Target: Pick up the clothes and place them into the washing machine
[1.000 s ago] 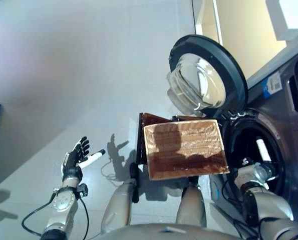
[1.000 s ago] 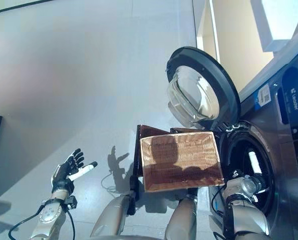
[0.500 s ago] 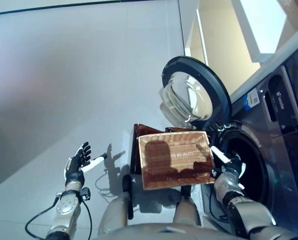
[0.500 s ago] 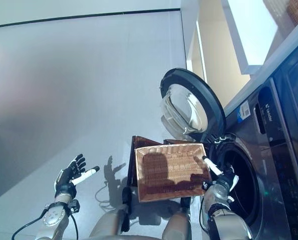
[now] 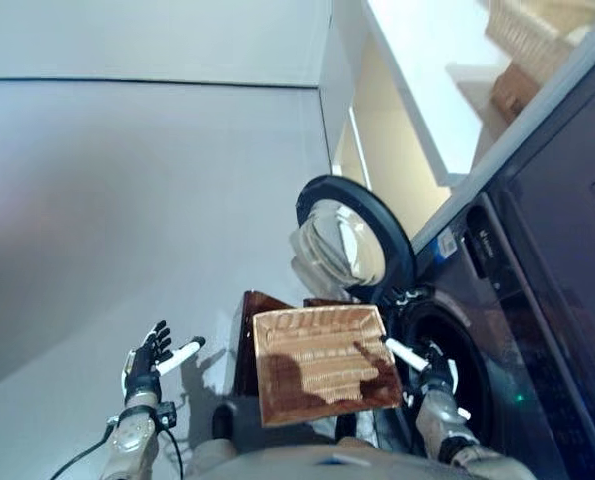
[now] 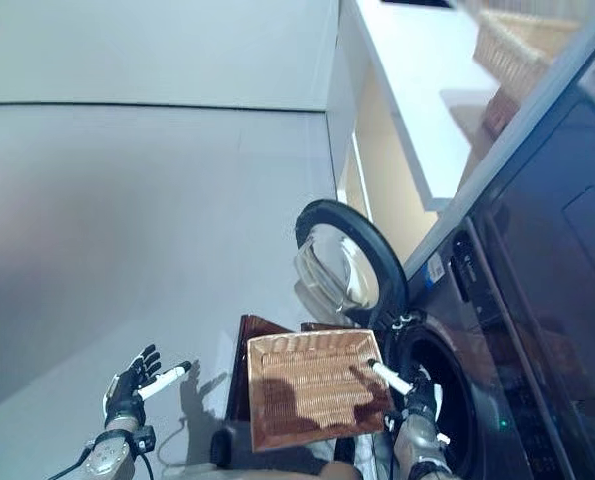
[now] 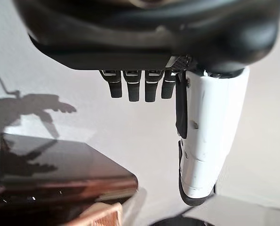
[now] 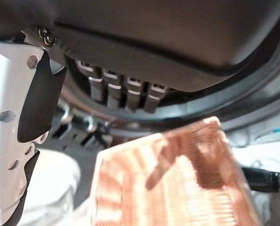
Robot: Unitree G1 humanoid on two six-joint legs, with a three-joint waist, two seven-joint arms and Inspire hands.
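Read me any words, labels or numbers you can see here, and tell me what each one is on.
Nothing can be read.
Blue and white sticker on the washing machine front: print too small.
White marking beside it: too blurred.
Woven basket: no text.

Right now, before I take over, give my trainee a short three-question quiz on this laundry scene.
1. True or false: the washing machine door stands open.
2. Where is the wicker basket? A) inside the drum B) in front of the robot, left of the drum opening C) in the left hand
3. What does the right hand hold?

Key:
1. True.
2. B.
3. Nothing; its fingers are straight, by the drum opening. The left hand is open too, out over the floor. The basket shows no clothes.
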